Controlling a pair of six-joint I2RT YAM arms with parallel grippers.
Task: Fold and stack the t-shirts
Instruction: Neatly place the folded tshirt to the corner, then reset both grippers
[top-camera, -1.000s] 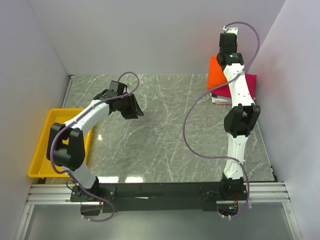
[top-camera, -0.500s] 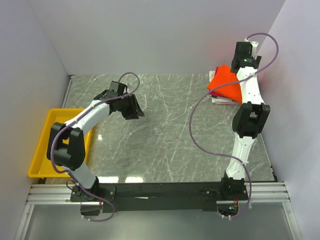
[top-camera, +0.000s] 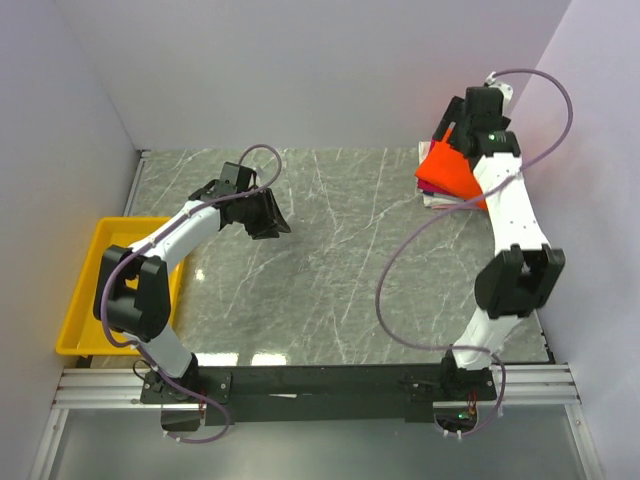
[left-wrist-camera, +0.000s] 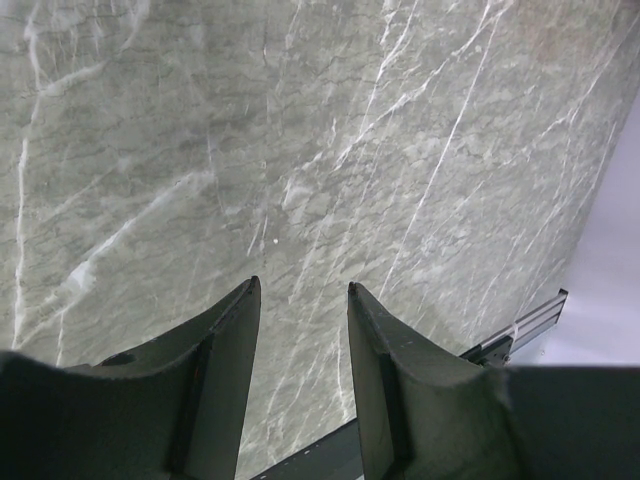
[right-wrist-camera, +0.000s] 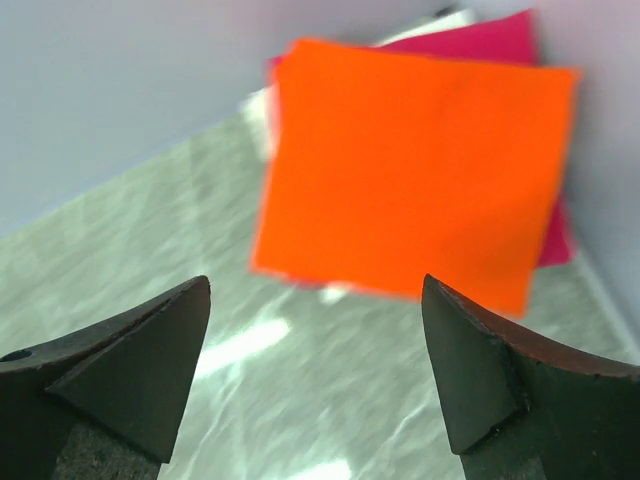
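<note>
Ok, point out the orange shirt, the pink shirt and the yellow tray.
orange shirt (right-wrist-camera: 410, 170), right wrist view, middle of its folded top face.
pink shirt (right-wrist-camera: 490, 40), right wrist view, strip showing beyond the orange one.
yellow tray (top-camera: 85, 285), top view, bare left side.

The orange t-shirt (right-wrist-camera: 410, 170) is folded into a flat, nearly square panel with a smooth upper face. It lies on top of the magenta-pink t-shirt (right-wrist-camera: 487, 42), which is also folded flat. Both form one stack at the far right corner of the counter (top-camera: 330, 260), close to the walls. The orange panel sits slightly askew on the stack, so narrow magenta-pink strips show along two of its edges. The rest of the magenta-pink t-shirt is covered.
</note>
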